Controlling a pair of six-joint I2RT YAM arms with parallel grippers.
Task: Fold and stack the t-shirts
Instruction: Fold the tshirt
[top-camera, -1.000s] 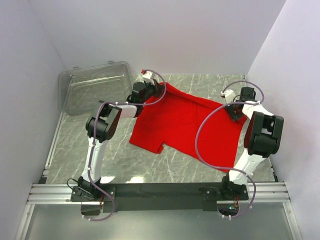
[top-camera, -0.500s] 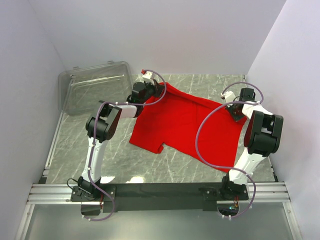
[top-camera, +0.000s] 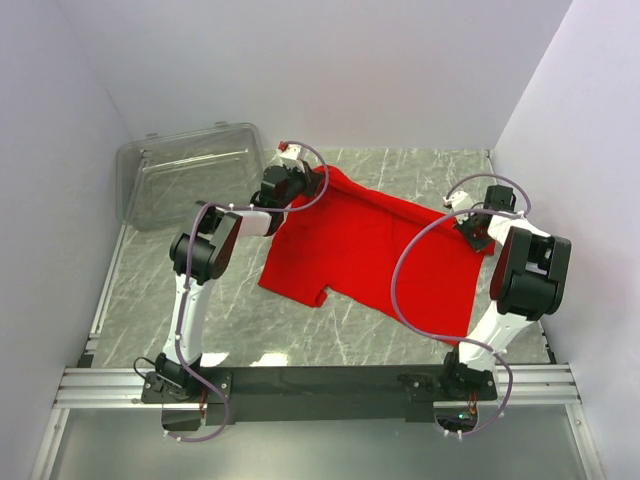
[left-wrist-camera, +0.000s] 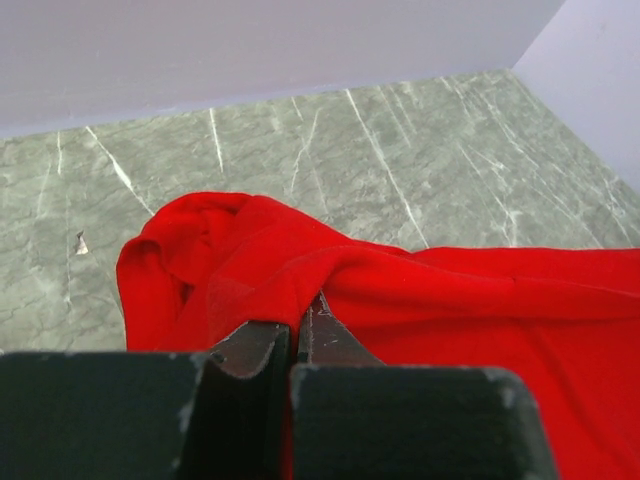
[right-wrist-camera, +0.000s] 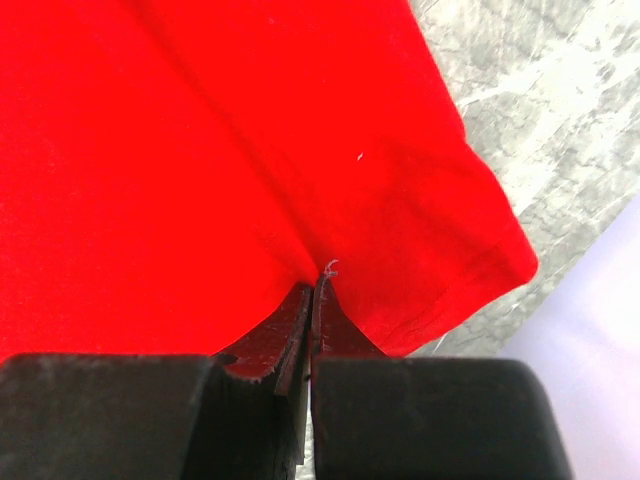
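In the pinch of left claw (left-wrist-camera: 297, 328) and right claw (right-wrist-camera: 311, 292), red t-shirt (top-camera: 370, 250) cloth

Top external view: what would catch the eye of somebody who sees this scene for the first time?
The bright red t-shirt, spread on the grey-green marbled table, stands out first. Both arms hold it: the left gripper is shut on a bunched far-left corner, and the right gripper is shut on the right edge. A clear plastic bin sits in the far left corner.
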